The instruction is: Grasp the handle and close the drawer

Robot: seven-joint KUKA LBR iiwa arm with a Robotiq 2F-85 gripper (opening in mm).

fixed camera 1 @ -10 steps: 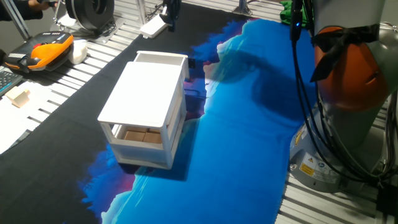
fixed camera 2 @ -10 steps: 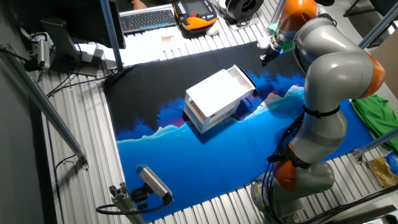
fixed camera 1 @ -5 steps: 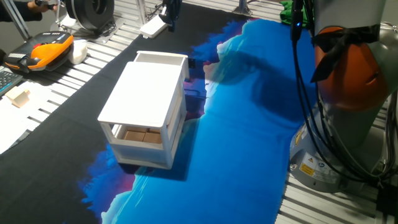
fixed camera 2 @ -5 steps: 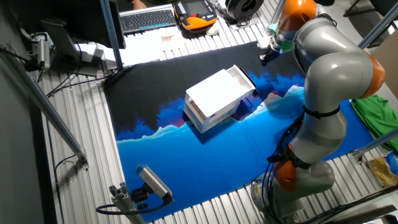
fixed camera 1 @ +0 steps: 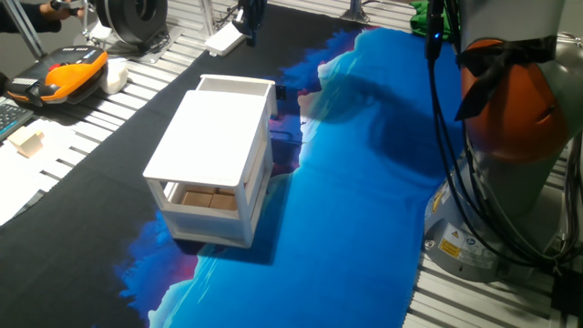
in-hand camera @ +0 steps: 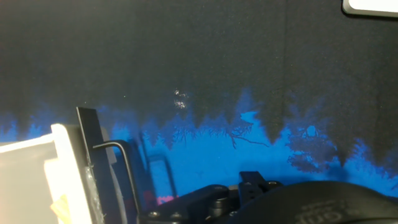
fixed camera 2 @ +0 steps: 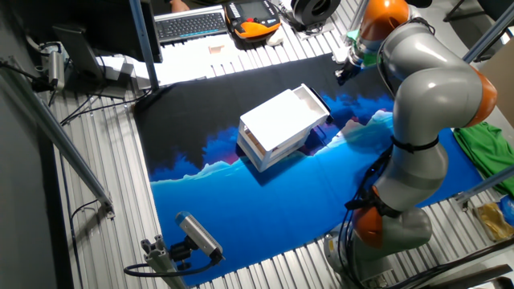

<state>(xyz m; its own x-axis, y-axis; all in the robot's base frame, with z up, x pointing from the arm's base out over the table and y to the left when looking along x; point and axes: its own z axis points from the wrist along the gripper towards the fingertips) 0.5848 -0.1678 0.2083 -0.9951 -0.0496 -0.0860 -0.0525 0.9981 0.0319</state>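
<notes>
The white two-tier cabinet (fixed camera 1: pixel 219 146) stands on the black-and-blue cloth. Its upper drawer (fixed camera 1: pixel 236 87) sticks out a little at the far end; it also shows in the other fixed view (fixed camera 2: pixel 310 97). In the hand view the drawer (in-hand camera: pixel 31 180) is at the lower left, with a black front plate (in-hand camera: pixel 87 140) and a thin wire handle (in-hand camera: pixel 131 177). My gripper (fixed camera 1: pixel 248 20) hangs beyond the drawer's front, apart from it, also seen in the other fixed view (fixed camera 2: pixel 345 68). Its fingers do not show clearly. The lower tier holds tan wooden blocks (fixed camera 1: pixel 205 199).
An orange-and-black pendant (fixed camera 1: pixel 73 73) and a small wooden block (fixed camera 1: pixel 27 141) lie at the left. A white flat object (fixed camera 1: pixel 224 38) lies near the gripper. The robot base (fixed camera 1: pixel 510 118) stands at the right. A keyboard (fixed camera 2: pixel 189 24) and green cloth (fixed camera 2: pixel 482 140) sit at the edges.
</notes>
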